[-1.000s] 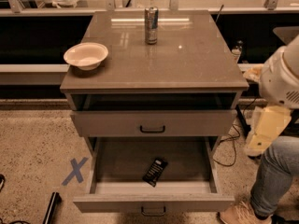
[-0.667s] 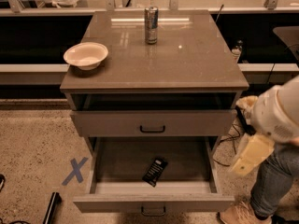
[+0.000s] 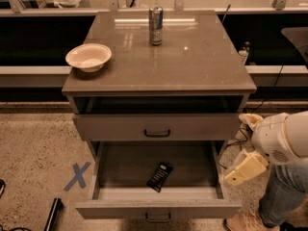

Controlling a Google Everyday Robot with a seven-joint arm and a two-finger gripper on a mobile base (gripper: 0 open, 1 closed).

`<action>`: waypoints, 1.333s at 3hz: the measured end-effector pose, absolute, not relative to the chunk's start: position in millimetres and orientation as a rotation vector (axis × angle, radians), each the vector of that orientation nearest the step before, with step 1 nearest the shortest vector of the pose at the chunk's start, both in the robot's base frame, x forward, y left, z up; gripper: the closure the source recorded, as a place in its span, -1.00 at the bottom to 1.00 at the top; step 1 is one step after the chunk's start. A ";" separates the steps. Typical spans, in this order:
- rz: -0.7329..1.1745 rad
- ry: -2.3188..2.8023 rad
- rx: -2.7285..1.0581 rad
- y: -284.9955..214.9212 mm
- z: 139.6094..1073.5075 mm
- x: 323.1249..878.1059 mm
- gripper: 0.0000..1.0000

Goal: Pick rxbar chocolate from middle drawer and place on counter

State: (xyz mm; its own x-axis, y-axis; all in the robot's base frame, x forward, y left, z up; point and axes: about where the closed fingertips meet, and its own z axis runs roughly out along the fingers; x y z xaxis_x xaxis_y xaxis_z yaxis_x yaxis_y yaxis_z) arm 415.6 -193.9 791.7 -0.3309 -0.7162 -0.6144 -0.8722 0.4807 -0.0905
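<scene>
The rxbar chocolate (image 3: 160,176), a black flat bar, lies on the floor of the middle drawer (image 3: 159,209), near its front centre. That drawer is the lowest one in view and is pulled wide open. The counter (image 3: 192,66) is the glossy grey-brown top above. My gripper (image 3: 237,149) hangs to the right of the cabinet, outside the open drawer's right wall and level with it. Its cream fingers (image 3: 244,169) stand apart and hold nothing.
A silver can (image 3: 155,25) stands at the counter's back centre and a pale bowl (image 3: 88,57) at its left edge. The drawer above (image 3: 157,127) is slightly pulled out. A person's jeans leg (image 3: 284,191) stands right behind my arm. A blue tape X (image 3: 77,175) marks the floor at left.
My arm has come down and to the left, from beside the counter's right edge to beside the open drawer. The bar and drawers have not moved.
</scene>
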 end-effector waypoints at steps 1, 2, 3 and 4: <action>0.384 2.138 -1.319 -182.1 770.9 415.0 -1.00; 0.520 2.102 -1.264 -152.7 696.4 402.6 -1.00; 0.593 2.022 -1.146 -128.9 640.2 403.0 -1.00; 0.556 2.003 -1.104 -129.9 627.0 417.6 -1.00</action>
